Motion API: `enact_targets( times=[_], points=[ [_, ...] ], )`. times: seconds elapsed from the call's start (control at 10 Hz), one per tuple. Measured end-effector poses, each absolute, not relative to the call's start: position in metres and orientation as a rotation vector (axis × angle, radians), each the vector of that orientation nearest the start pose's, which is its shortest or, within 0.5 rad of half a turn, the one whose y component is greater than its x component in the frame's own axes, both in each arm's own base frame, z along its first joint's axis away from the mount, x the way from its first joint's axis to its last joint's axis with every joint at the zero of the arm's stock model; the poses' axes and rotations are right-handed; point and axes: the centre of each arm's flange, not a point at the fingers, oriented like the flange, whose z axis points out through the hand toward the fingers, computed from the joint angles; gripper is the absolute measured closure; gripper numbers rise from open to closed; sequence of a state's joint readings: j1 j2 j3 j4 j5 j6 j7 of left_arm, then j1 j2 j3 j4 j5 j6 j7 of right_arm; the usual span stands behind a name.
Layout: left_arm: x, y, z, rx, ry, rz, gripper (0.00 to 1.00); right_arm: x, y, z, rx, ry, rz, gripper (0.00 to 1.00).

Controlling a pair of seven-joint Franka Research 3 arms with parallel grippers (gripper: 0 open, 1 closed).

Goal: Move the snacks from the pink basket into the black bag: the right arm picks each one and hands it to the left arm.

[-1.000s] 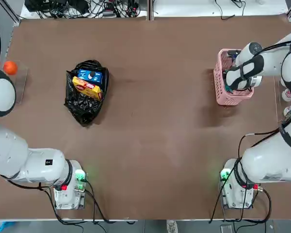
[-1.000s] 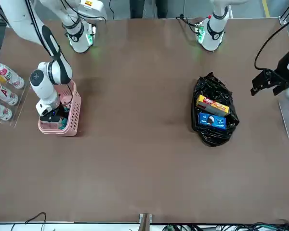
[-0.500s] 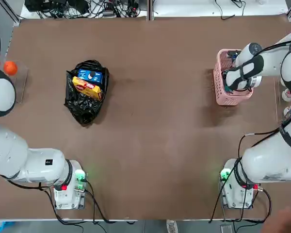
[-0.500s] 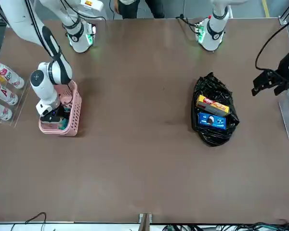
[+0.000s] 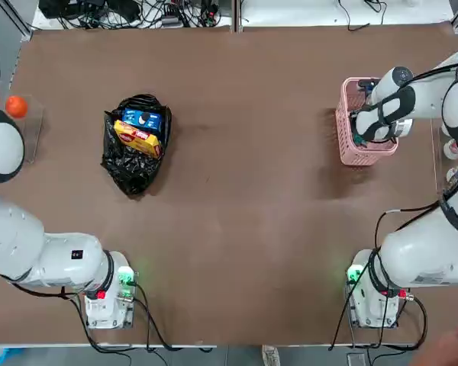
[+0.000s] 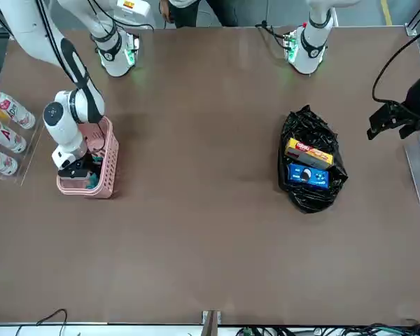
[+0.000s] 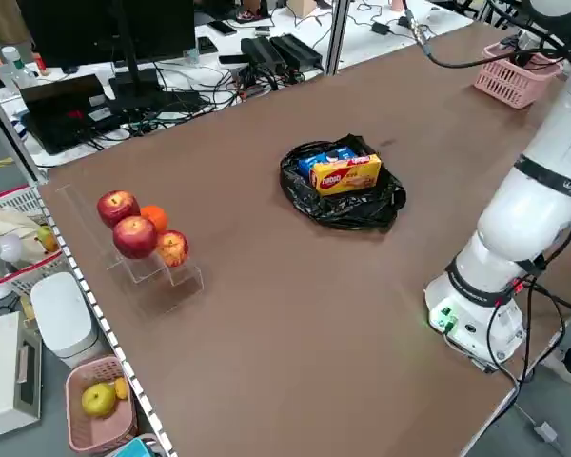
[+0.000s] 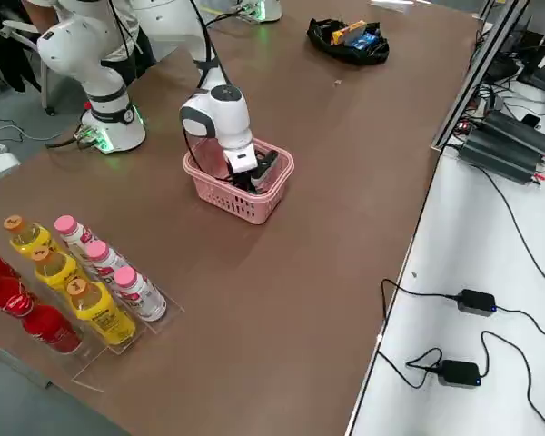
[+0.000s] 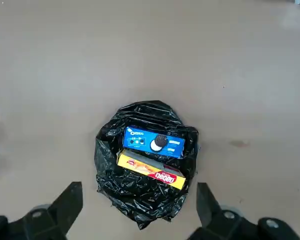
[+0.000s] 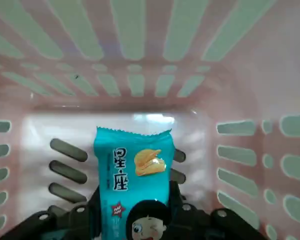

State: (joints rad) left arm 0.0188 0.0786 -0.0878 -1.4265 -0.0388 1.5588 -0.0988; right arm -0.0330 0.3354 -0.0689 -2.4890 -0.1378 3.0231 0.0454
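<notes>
Brown tabletop (image 5: 244, 191): the blue packet (image 5: 142, 119) and yellow packet (image 5: 136, 138) already lie in the black bag (image 5: 133, 145). Inside the pink basket (image 5: 344, 130), the right gripper (image 10: 134, 212) has just narrowed its fingers around the teal packet (image 10: 133, 172), the last pick. The left gripper (image 9: 137, 202) waits spread wide above the bag.

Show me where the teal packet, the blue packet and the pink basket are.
teal packet (image 10: 132, 172): right wrist view, printed front.
blue packet (image 9: 153, 142): left wrist view, middle of its face.
pink basket (image 5: 343, 137): top view, lattice side wall.

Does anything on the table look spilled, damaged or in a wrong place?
Nothing stands out. The blue packet and yellow packet lie in the black bag; the teal packet lies in the pink basket.
</notes>
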Motion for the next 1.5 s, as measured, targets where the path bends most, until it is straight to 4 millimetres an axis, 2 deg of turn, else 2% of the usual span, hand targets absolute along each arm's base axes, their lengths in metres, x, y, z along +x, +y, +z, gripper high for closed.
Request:
enact_targets(
  times=[0.6, 1.0, 1.5],
  points=[
    [0.576, -0.041, 0.651, -3.19, -0.071, -0.096, 0.0, 0.493, -0.043, 0.184, -3.202, 0.011, -0.202, 0.59],
    [0.576, -0.041, 0.651, -3.19, -0.098, -0.095, 0.0, 0.523, -0.051, 0.232, -3.234, -0.004, 0.032, 0.59],
    [0.576, -0.038, 0.651, -3.189, -0.107, -0.094, 0.0, 0.536, -0.054, 0.264, -3.238, -0.006, 0.206, 0.62]
  ],
)
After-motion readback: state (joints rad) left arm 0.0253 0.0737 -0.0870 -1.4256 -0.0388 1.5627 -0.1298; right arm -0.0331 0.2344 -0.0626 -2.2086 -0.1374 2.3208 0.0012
